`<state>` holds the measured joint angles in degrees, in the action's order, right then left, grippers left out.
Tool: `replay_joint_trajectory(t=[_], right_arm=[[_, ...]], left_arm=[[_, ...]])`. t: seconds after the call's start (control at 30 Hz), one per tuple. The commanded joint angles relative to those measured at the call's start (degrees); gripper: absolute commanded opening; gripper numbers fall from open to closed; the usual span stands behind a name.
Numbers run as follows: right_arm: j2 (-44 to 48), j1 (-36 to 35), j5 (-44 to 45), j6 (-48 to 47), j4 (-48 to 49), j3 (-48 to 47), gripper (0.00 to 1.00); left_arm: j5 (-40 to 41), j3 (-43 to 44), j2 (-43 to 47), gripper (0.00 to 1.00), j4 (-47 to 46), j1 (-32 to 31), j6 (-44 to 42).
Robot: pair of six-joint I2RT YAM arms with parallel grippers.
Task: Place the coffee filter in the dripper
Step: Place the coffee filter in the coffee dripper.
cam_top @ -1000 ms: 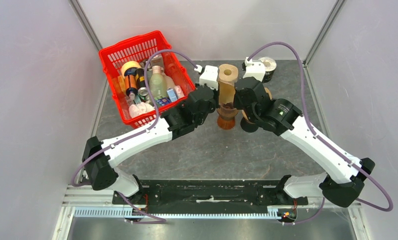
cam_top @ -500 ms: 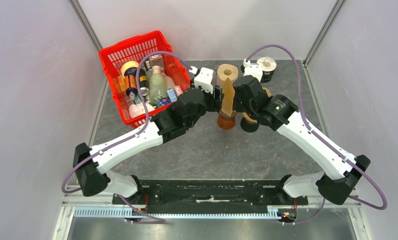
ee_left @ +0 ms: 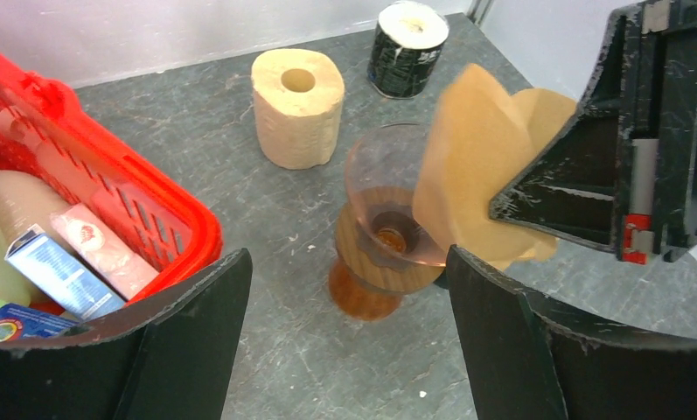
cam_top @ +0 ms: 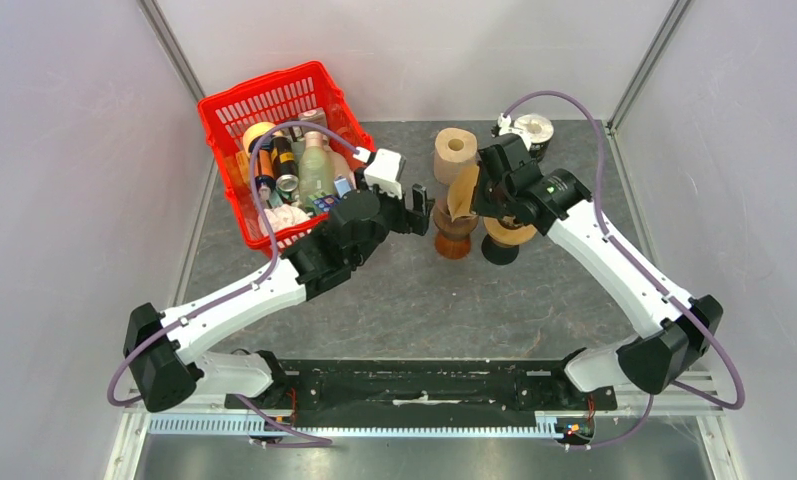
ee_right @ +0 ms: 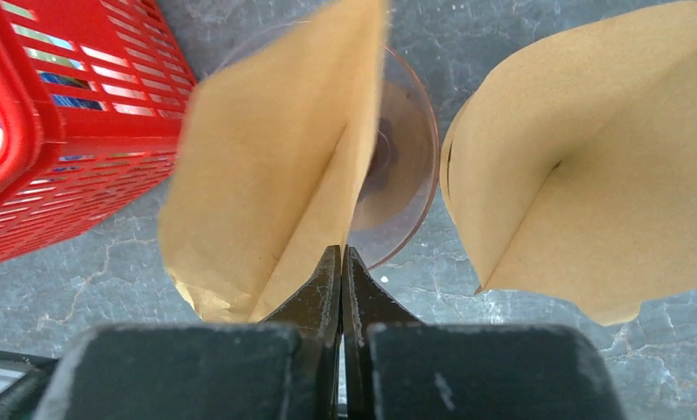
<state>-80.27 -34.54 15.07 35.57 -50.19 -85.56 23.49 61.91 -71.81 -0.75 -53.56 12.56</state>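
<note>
Right pincer (ee_right: 342,254) grips coffee filter (ee_right: 266,184) above dripper (ee_left: 371,188) (glass); left pincer (ee_left: 346,262) released; basket (cam_top: 266,88) holds bottles (cam_top: 316,166).

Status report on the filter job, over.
Right gripper shut on coffee filter, over dripper. Left gripper open, empty. Nothing blocking the dripper.

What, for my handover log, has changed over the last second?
The left gripper drew back leftward, away from the coffee filter, and now stands open. The right gripper stayed shut on the filter over the dripper, moving lower. The dripper, red basket and paper roll stayed put.
</note>
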Motion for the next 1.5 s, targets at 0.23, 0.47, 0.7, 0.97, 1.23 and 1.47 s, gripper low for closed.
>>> replay_joint_trajectory(t=[0.23, 0.47, 0.7, 0.97, 1.23, 1.47], right_arm=[[-7.16, 4.28, -7.47, -0.94, -6.75, -8.72, 0.00], [-10.86, 5.78, -7.56, -2.93, -8.43, -12.50, 0.00], [-14.27, 6.69, -7.37, -5.16, -10.42, -15.29, 0.01], [-15.79, 6.95, -7.81, -6.28, -11.50, -16.94, 0.10], [-14.49, 6.95, -7.24, -7.15, -11.84, -18.14, 0.23], [-13.54, 6.95, -6.88, -7.97, -11.93, -18.94, 0.39]], left_arm=[[-5.48, -3.76, 1.22, 0.89, -6.14, 5.60, 4.03], [-7.09, -4.69, 1.16, 0.89, -6.80, 7.23, 3.68], [-8.53, -4.72, -0.05, 0.90, -7.17, 8.19, 2.44], [-10.52, -3.87, -1.11, 0.90, -7.07, 9.17, 2.29], [-12.16, -2.81, -2.60, 0.90, -7.07, 9.61, 2.56], [-12.61, -2.24, -3.14, 0.90, -7.07, 9.70, 2.53]])
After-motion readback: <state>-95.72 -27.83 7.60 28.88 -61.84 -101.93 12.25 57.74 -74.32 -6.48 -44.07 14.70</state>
